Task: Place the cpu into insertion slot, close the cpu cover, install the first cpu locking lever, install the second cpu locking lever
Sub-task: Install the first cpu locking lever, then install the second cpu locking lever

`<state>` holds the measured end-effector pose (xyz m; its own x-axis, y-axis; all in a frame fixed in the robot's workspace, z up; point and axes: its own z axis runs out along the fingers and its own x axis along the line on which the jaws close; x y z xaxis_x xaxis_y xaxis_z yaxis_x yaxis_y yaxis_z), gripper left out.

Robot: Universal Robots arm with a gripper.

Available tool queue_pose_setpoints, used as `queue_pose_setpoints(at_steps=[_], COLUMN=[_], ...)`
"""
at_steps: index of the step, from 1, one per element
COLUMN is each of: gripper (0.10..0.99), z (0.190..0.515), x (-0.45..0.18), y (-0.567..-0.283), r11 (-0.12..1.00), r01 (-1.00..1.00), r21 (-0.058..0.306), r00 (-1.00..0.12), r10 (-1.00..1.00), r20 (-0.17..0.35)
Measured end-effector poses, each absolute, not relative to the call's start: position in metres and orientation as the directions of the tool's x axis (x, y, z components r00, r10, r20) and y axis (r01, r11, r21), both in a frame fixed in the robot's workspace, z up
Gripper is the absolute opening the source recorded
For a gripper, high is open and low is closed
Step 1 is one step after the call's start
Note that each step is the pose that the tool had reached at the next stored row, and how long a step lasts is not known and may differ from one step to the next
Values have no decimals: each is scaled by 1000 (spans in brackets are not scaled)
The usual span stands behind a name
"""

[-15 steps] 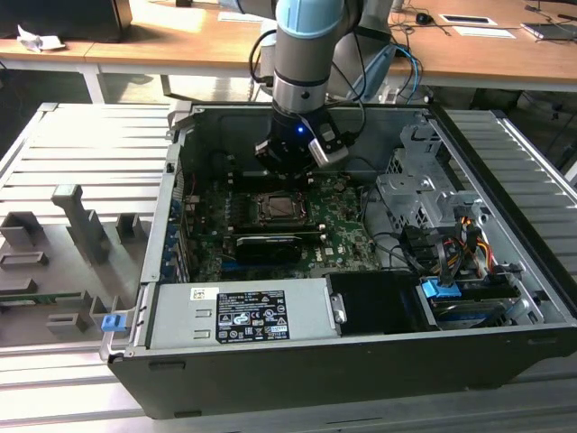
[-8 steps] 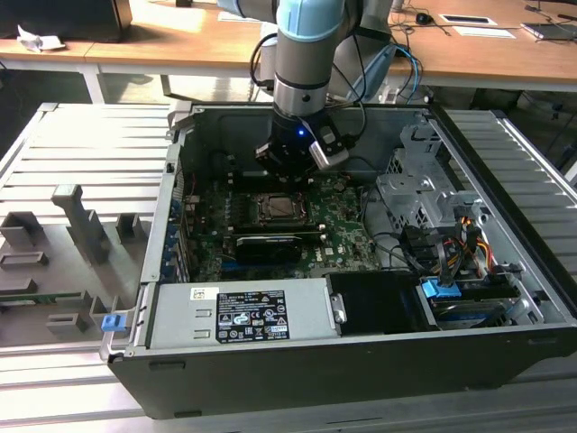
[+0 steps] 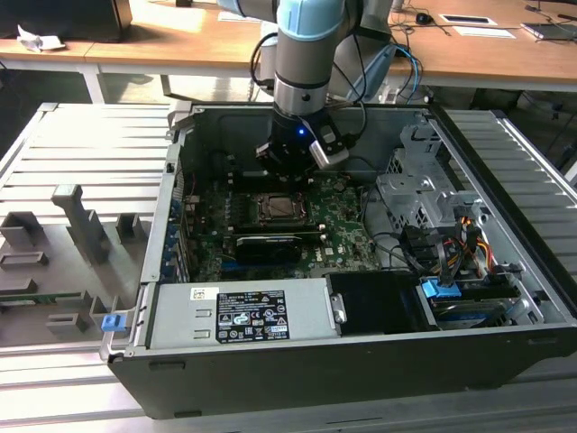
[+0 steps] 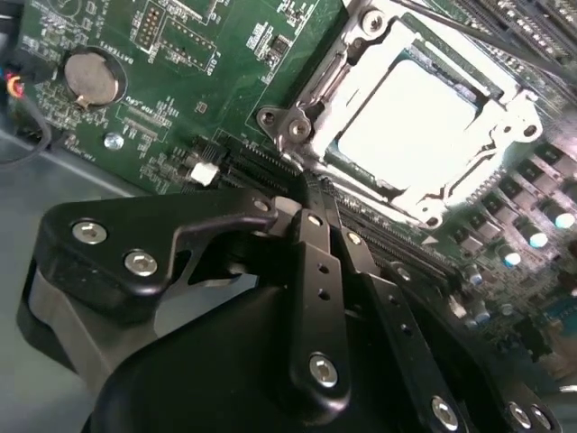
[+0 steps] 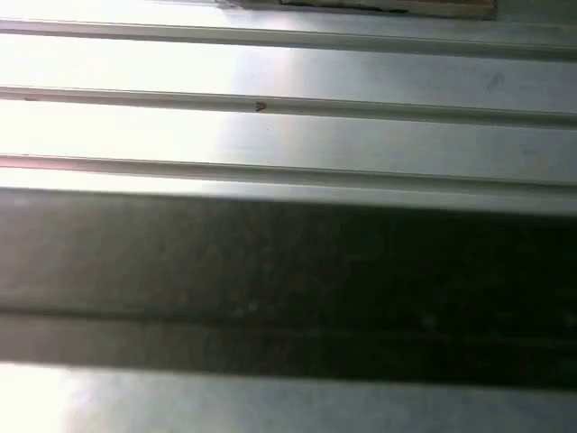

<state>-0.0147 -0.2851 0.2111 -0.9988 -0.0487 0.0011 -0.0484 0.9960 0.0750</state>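
Gripper [image 4: 311, 194] low beside covered cpu [image 4: 406, 117]

I see the cpu [image 3: 278, 208] in the insertion slot [image 3: 304, 219] mid-motherboard [image 3: 338, 236], the cpu cover [image 4: 516, 152] down over it. My pincer [image 3: 287, 164] hangs just behind the slot, toward the case's [image 3: 297, 379] back wall.

The exterior view looks down into the open case [image 3: 361, 361] from in front; the second wrist view, close behind the fingers [image 4: 315, 271], shares the cover [image 4: 424, 135].
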Motion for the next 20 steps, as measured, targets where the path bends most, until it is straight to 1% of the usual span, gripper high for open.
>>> queue_pose_setpoints(at_steps=[1,8,20], gripper=[106,106,106], z=[219,219,219], x=[-15,-15,-15], y=[-284,-292,-296], r11=[996,996,996], r01=[-48,-48,-48], r21=[72,71,71], r00=[-999,-999,-999], r10=[-49,-49,-49], r20=[1,1,1])
